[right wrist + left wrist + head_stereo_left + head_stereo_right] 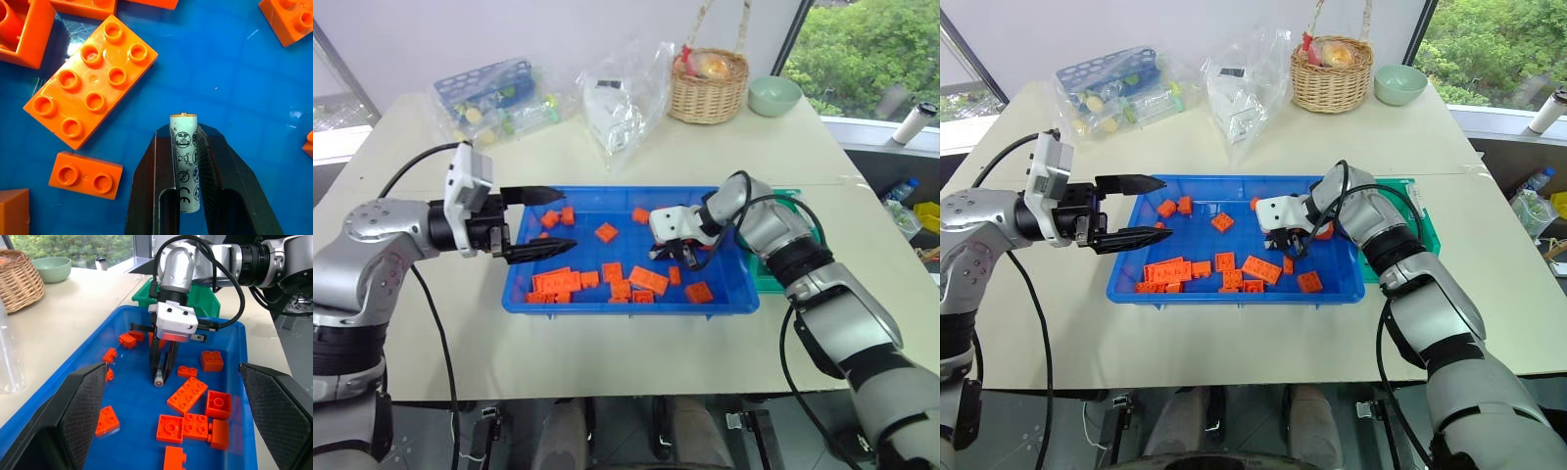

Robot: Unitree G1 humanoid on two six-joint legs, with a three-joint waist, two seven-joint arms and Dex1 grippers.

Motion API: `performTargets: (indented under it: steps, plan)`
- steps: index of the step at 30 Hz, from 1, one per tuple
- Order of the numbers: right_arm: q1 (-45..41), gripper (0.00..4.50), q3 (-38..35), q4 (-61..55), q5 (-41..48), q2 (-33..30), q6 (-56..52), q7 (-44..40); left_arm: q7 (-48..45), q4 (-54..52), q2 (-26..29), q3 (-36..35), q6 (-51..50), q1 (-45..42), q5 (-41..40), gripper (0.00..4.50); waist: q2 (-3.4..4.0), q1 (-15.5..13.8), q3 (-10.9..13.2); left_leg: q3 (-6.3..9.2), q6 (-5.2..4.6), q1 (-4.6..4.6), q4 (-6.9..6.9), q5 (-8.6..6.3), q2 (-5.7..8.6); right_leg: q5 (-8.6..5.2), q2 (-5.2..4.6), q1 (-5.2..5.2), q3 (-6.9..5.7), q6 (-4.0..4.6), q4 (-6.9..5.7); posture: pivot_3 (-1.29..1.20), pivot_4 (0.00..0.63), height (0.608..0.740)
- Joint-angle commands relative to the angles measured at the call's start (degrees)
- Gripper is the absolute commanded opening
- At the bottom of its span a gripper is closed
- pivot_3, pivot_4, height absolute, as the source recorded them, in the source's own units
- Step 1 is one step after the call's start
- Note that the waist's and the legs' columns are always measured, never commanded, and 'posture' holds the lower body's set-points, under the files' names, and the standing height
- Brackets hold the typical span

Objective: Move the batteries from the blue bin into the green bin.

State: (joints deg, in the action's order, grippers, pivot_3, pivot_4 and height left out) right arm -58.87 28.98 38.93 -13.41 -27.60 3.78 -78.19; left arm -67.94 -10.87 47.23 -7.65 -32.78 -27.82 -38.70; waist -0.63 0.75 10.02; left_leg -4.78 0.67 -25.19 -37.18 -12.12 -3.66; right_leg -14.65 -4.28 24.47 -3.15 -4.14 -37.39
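Surface (607,372) is carrying the blue bin (548,302), green bin (205,301), basket (709,83) and bowl (773,95) beside windows. Right gripper (185,147) jaws are clamping a battery (185,161) over the blue bin; left gripper (553,223) jaws are standing wide.

Glossy blue plastic bin (254,73); shiny orange plastic bricks (90,81); woven wicker basket (709,93).

blue bin (744,299) centre | green bin (771,276) right, touching | battery (185,161) in blue bin

Bright, sharp daylight; faint tray glare
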Motion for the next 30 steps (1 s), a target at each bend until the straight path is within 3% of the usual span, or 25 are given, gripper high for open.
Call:
performTargets:
  steps: [1, 5, 10, 14, 17, 21, 29, 30]
  plan:
    - [0.76, 0.01, 0.41, 0.46, -1.85, -0.23, -0.45, 0.62, -0.35, -0.10, 0.06, -0.51, 1.38, -1.15, 0.15, 4.50, 0.00, 0.00, 0.00, 0.00, 0.00, 0.00, 0.00, 0.00, 0.00, 0.00, 0.00, 0.00, 0.00, 0.00, 0.00, 0.00, 0.150, 0.736]
    - [0.31, 0.01, -5.19, -6.95, 2.65, -1.54, -10.03, 0.99, -0.51, -0.71, -0.12, -0.37, 1.46, -0.64, 0.05, 4.50, 0.02, -0.08, 0.02, 0.00, 0.00, -0.02, 0.00, 0.00, 0.00, 0.00, 0.00, 0.01, 0.00, 0.00, 0.00, 0.00, 0.150, 0.736]
    - [1.46, 0.01, -17.06, -24.72, 11.23, -7.29, -35.25, 1.70, -1.03, -1.00, -0.22, -0.46, 1.53, 0.05, -0.06, 4.50, 0.10, -0.34, 0.08, 0.01, 0.01, -0.21, -0.01, 0.01, 0.02, 0.01, -0.04, 0.19, 0.00, -0.01, -0.05, 0.00, 0.150, 0.736]
    - [4.66, 0.01, -28.61, -35.85, 15.60, -16.58, -56.27, 6.80, -2.15, 0.48, -0.85, 0.52, 2.20, -0.14, 0.48, 4.50, 0.09, -0.98, 0.08, 0.00, 0.00, -0.20, 0.00, 0.00, 0.05, 0.00, -0.11, 0.19, -0.04, 0.00, -0.04, 0.00, 0.150, 0.736]
    - [10.11, 0.01, -32.93, -41.76, 16.98, -22.31, -62.39, 9.93, -3.38, 1.49, -1.13, 1.34, 2.69, -0.63, 0.98, 4.50, 0.06, -1.38, 0.06, -0.02, 0.00, -0.18, 0.01, -0.01, 0.06, -0.01, -0.14, 0.17, -0.04, 0.02, 0.06, 0.00, 0.150, 0.736]
    - [17.55, 0.01, -36.85, -46.78, 19.54, -24.56, -66.54, 14.12, -4.79, 4.01, -1.64, 2.86, 3.53, -2.56, 1.91, 4.50, 0.07, -1.02, 0.06, -0.06, 0.00, -0.15, 0.01, -0.01, 0.05, -0.01, -0.15, 0.17, -0.03, 0.02, 0.07, 0.00, 0.150, 0.736]
    - [24.30, 3.85, -37.84, -45.61, 20.58, -24.03, -60.93, 23.19, -6.66, 7.62, -1.89, 3.81, 4.53, -5.60, 3.25, 4.50, 0.10, -1.06, 0.08, -0.09, -0.01, -0.17, 0.02, -0.01, 0.06, 0.00, -0.14, 0.21, -0.01, 0.00, 0.05, 0.00, 0.150, 0.736]
    - [25.09, 3.85, -39.11, -44.83, 21.71, -25.08, -58.13, 21.87, -6.68, 7.87, -1.51, 3.39, 4.38, -5.60, 3.26, 4.50, 0.10, -1.08, 0.08, -0.09, -0.01, -0.17, 0.02, -0.01, 0.07, 0.00, -0.13, 0.21, -0.01, 0.00, 0.05, 0.00, 0.150, 0.736]
